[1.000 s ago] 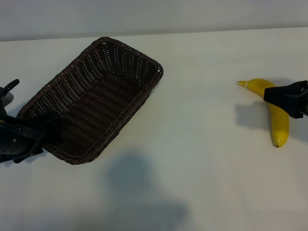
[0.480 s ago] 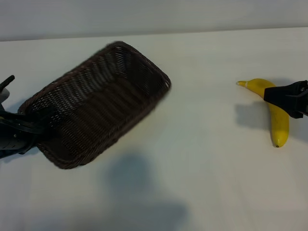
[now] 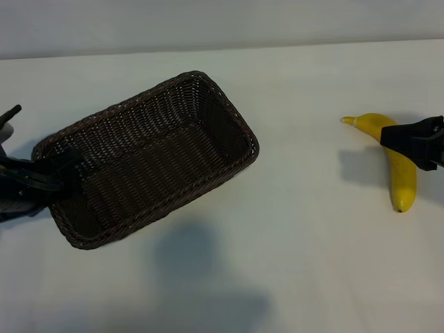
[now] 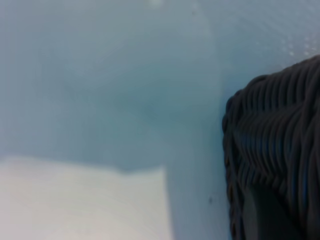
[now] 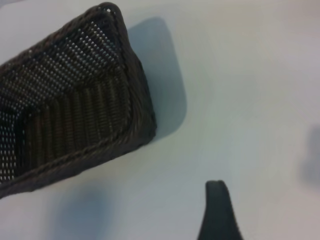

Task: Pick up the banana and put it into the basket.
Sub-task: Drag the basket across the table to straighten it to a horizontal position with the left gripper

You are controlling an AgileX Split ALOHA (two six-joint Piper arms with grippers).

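At the left edge of the counter (image 3: 298,243) the left gripper (image 3: 48,177) has its jaws narrowed onto the basket (image 3: 149,159) rim. Far right, the right gripper (image 3: 416,139) hovers wide-jawed over the banana (image 3: 402,182), which lies on the counter. Best: lower squarely astride the banana's middle before closing.

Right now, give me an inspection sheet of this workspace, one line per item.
Surface: white table, bare apart from the job's things, with soft shadows on it.
Basket: dark brown wicker, empty, lying at an angle on the table's left side.
Banana: yellow, on the table at the far right, outside the basket.
Clutter: nothing seen.
Left gripper: at the basket's left end, its fingers closed on the rim.
Right gripper: over the banana's middle, jaws open; not touching it.
Cables: nothing seen.
Surroundings: plain pale wall behind the table.
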